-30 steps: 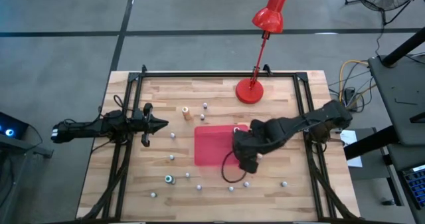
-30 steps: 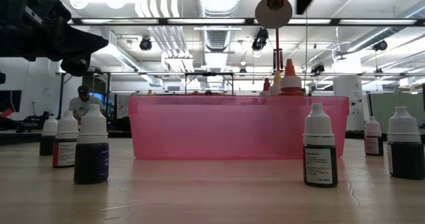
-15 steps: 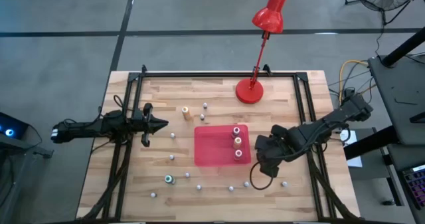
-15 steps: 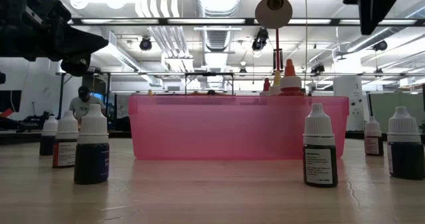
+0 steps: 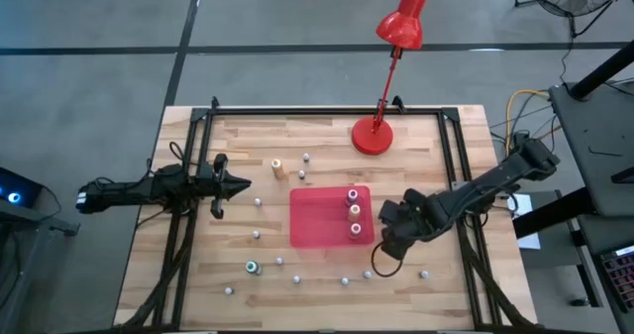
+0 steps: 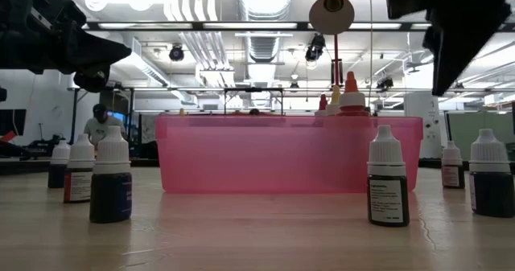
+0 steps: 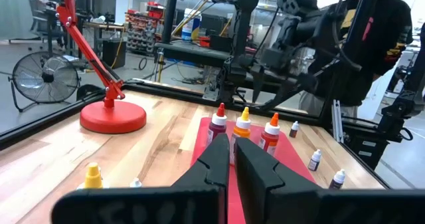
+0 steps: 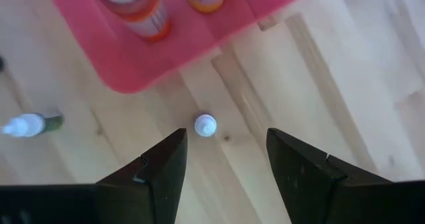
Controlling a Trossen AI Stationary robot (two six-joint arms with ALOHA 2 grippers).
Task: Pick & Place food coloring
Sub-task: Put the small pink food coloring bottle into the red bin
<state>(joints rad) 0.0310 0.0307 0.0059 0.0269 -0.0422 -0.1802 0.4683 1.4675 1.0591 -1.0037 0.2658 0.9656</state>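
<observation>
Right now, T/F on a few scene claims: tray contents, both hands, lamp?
1. Three bottles stand in the red tray. True.
2. The right hand is shut on a bottle. False: it is open, empty, above a small white-capped bottle on the table beside the tray.
3. The left hand is shut, holding nothing. True.
4. The red lamp lies tipped over. False: it stands upright on its base at the table's far edge.

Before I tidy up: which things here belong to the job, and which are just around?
Job:
food coloring bottles
red tray
right gripper, jaws open

Around:
red desk lamp
left gripper, waiting at the table's left, jaws shut
</observation>
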